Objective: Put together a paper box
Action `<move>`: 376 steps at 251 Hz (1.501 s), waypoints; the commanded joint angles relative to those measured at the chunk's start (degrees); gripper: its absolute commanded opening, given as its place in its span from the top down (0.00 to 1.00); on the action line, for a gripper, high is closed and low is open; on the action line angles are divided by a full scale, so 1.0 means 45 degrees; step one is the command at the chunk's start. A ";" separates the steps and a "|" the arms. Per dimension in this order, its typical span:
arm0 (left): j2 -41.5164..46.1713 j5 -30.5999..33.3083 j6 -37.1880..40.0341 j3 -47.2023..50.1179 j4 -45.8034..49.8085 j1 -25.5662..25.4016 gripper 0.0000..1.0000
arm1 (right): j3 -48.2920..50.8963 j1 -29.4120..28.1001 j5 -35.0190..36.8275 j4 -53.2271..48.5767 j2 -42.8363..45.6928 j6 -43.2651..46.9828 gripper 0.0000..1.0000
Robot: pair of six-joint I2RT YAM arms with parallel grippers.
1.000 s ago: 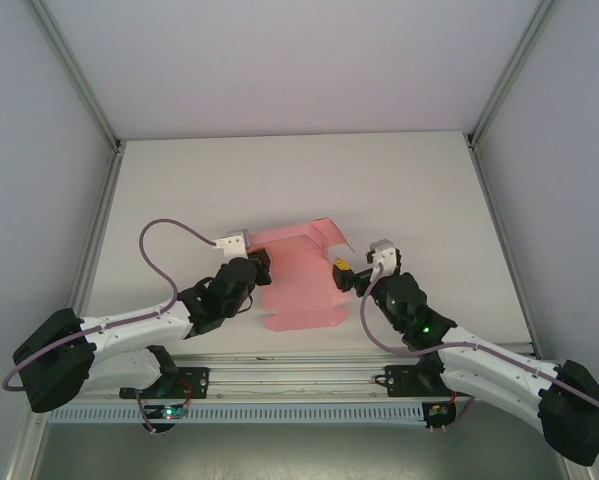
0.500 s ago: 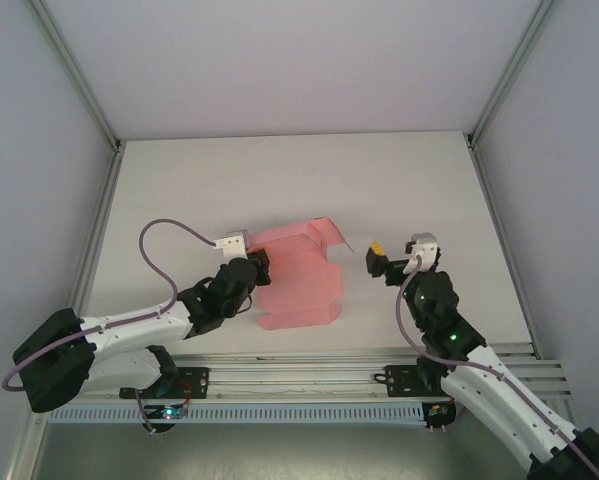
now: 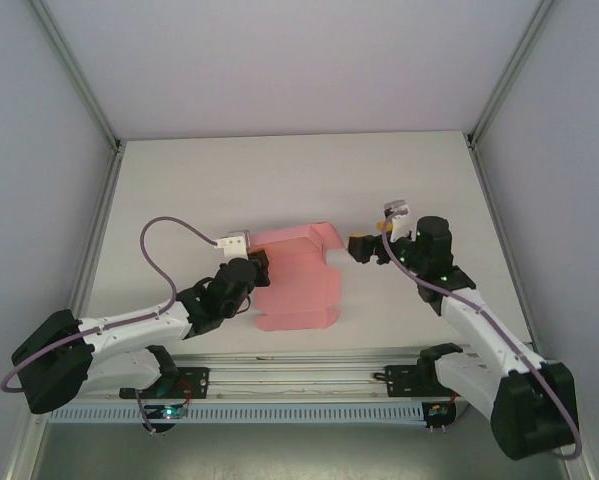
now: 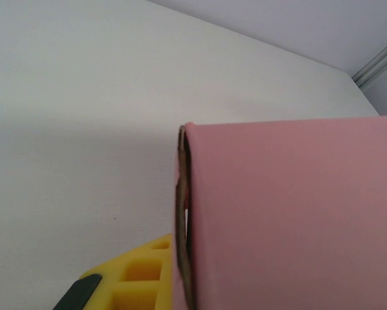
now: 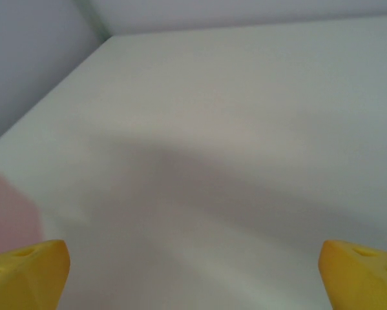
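The pink paper box (image 3: pixel 297 285) lies partly folded on the white table, with one flap (image 3: pixel 329 238) standing up at its far right corner. My left gripper (image 3: pixel 260 268) is shut on the card's left edge. In the left wrist view the pink card (image 4: pixel 290 219) covers the right side, its folded edge pressed against a yellow finger (image 4: pixel 138 278). My right gripper (image 3: pixel 363 246) hangs open just right of the raised flap, apart from it. Its yellow fingertips (image 5: pixel 25 271) stand wide apart over bare table, and a blur of pink card (image 5: pixel 6 210) shows at the left.
The white table (image 3: pixel 299 180) has walls at the back and sides, with metal posts (image 3: pixel 79 80) in the corners. A rail (image 3: pixel 299 375) carrying both arm bases runs along the near edge. Open tabletop lies beyond and to the right of the card.
My right gripper left the card's right edge, swung out to the right, then came back further from me beside the raised flap. The left arm and the card have stayed put.
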State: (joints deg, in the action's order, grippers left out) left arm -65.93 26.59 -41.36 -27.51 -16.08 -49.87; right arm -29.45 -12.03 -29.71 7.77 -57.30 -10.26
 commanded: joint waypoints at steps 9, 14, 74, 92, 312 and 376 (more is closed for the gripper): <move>0.0054 0.0462 0.0173 -0.0299 0.0183 0.0012 1.00 | -0.0535 -0.0163 -0.2847 0.0662 -0.0685 0.0187 0.02; 0.0035 0.0506 0.0160 -0.0277 0.0208 0.0009 1.00 | -0.0514 -0.0206 -0.2847 0.0636 -0.0685 0.0219 0.02; -0.0107 0.0394 0.0153 -0.0420 0.0175 0.0079 1.00 | -0.0259 -0.0872 -0.3198 0.0591 -0.0317 0.0852 0.02; -0.0180 0.0282 0.0195 -0.0440 0.0202 0.0074 1.00 | -0.0293 -0.1066 -0.2972 0.0549 -0.0277 0.0990 0.02; -0.0944 -0.0193 0.0506 -0.0821 0.0447 0.0067 1.00 | -0.1478 -0.3749 0.0401 -0.0861 -0.0956 0.3628 0.24; -0.1052 0.0119 0.0325 -0.0918 0.0699 0.0067 1.00 | -0.1712 -0.4143 -0.1405 -0.1253 -0.1135 0.4003 0.25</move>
State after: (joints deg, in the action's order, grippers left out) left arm -70.24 26.70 -40.12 -29.30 -13.17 -49.74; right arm -34.85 -29.06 -30.13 1.91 -62.08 6.20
